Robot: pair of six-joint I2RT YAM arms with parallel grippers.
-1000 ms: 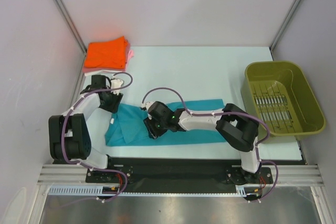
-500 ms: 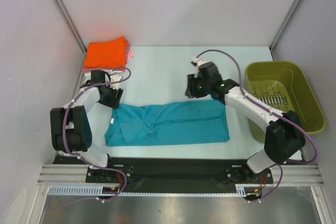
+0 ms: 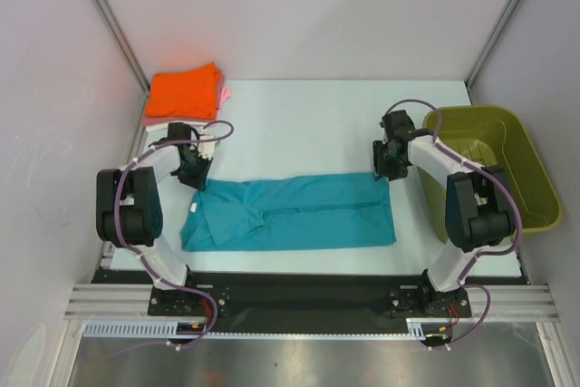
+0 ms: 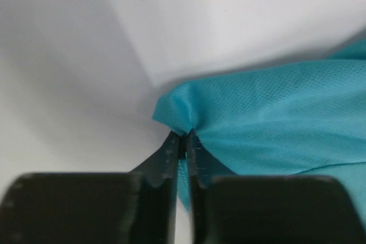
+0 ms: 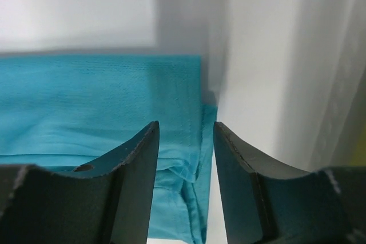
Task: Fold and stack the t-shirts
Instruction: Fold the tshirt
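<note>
Teal t-shirt (image 3: pixel 299 213) lies on table (image 3: pixel 299 124), beside basket (image 3: pixel 542 189).

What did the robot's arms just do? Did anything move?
The right gripper swung from over the left half of the teal t-shirt out to its far right corner, now open. The left gripper stayed at the far left corner, pinching it. The orange stack and green basket stayed put.
</note>
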